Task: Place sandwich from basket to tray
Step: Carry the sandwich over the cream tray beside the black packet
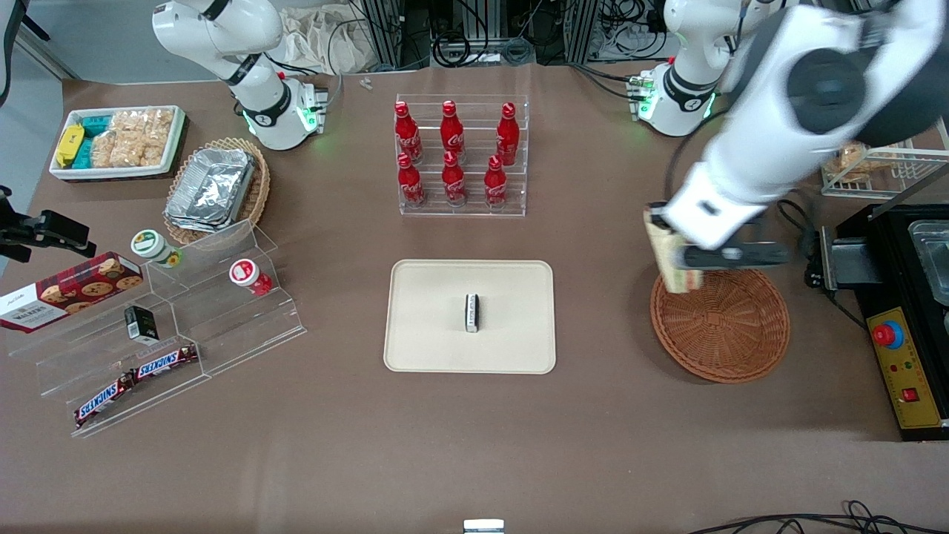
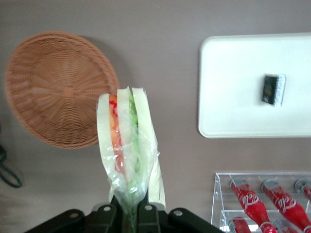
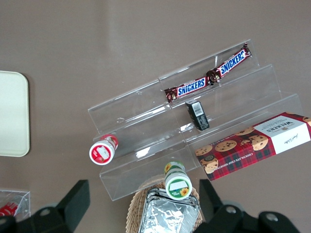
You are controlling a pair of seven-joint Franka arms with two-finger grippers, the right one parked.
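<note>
My left gripper [image 1: 686, 259] [image 2: 129, 213] is shut on the sandwich [image 1: 669, 252] [image 2: 127, 145], a clear-wrapped wedge of pale bread with green and orange-red filling. It holds the sandwich in the air above the basket's rim nearest the tray. The reddish-brown wicker basket [image 1: 723, 330] [image 2: 53, 87] is empty. The cream tray [image 1: 415, 319] [image 2: 233, 87] lies at the table's middle, toward the parked arm from the basket, with a small black-and-white packet [image 1: 471, 312] [image 2: 273, 89] on it.
A clear rack of red cola bottles [image 1: 460, 156] [image 2: 267, 204] stands farther from the camera than the tray. A black machine [image 1: 904, 311] sits beside the basket at the working arm's end. Acrylic steps with snacks [image 1: 148, 326] stand toward the parked arm's end.
</note>
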